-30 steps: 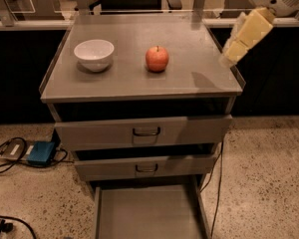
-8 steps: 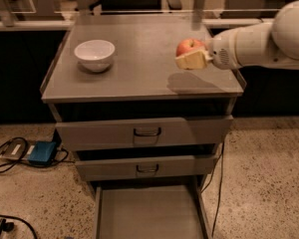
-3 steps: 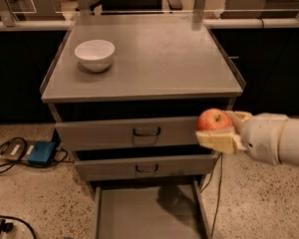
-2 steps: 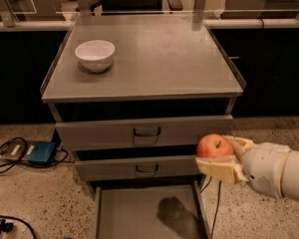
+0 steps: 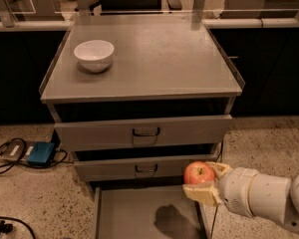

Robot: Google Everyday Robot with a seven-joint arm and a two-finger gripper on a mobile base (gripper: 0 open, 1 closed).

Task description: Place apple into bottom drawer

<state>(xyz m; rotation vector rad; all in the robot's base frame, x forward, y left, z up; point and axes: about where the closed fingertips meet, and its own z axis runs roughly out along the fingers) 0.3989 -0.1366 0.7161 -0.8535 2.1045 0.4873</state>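
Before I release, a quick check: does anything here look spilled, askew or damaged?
Nothing stands out. The end effector holds the apple above the open bottom drawer, near its right edge. The dark patch on the drawer floor looks like a shadow, not a spill. The bowl sits upright.

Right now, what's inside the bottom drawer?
Nothing visible: the bottom drawer shows a bare floor with a dark shadow. The gripper, jaws shut on the apple, hangs above its right edge and covers that side; the front end is out of frame.

White arm (image 5: pixel 269 199) extends from the lower right, tool (image 5: pixel 205 181) (clamped on the apple (image 5: pixel 199 173)) at its tip.
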